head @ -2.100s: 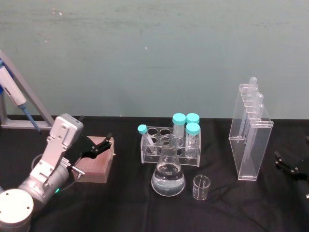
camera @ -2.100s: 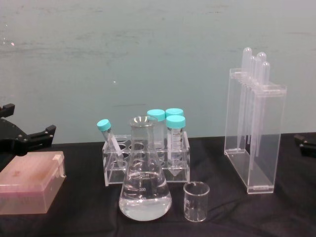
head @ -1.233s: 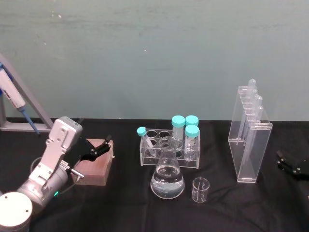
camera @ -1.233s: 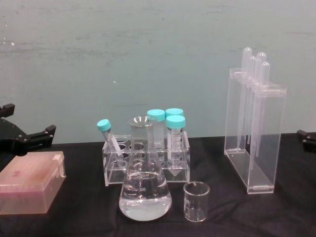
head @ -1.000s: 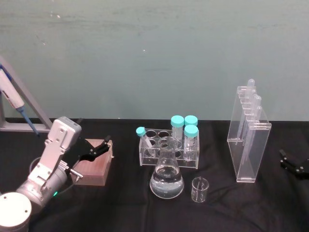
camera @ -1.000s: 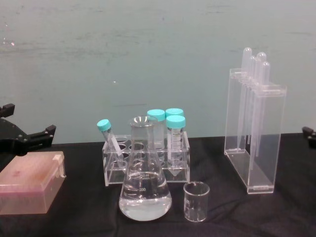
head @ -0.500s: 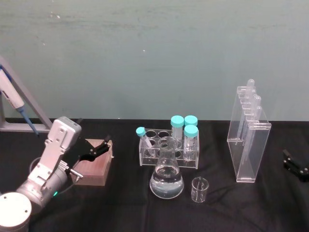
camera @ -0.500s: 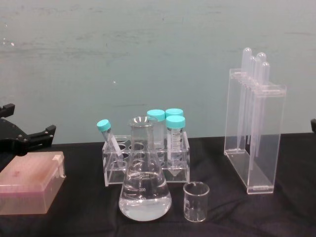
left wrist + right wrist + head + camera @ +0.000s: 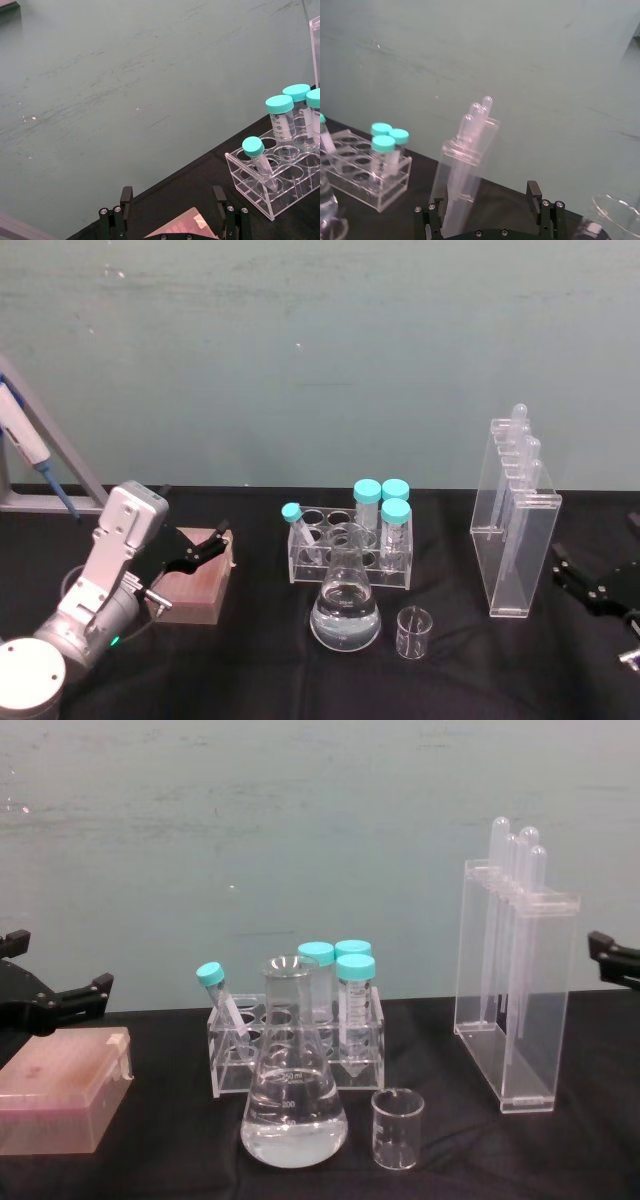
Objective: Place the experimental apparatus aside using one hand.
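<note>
Reach step, by judgement: the black two-fingered right gripper point(image 9: 572, 575) is hovering, jaws spread, the tall clear acrylic stand of long tubes point(image 9: 515, 540) standing untouched just ahead of them on the black counter point(image 9: 250, 660), so the next move is calling for a squared, upright pinch, while the silver-armed left gripper point(image 9: 205, 545) is idling, jaws spread.

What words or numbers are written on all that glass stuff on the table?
"200": printed on the belly of the flask, seen in the chest view.
The line just above it on the flask looks like "250 ml", but it is too blurred to be sure.
Printed marks on the teal-capped tubes: too small to read.
Little beaker: nothing readable.
</note>
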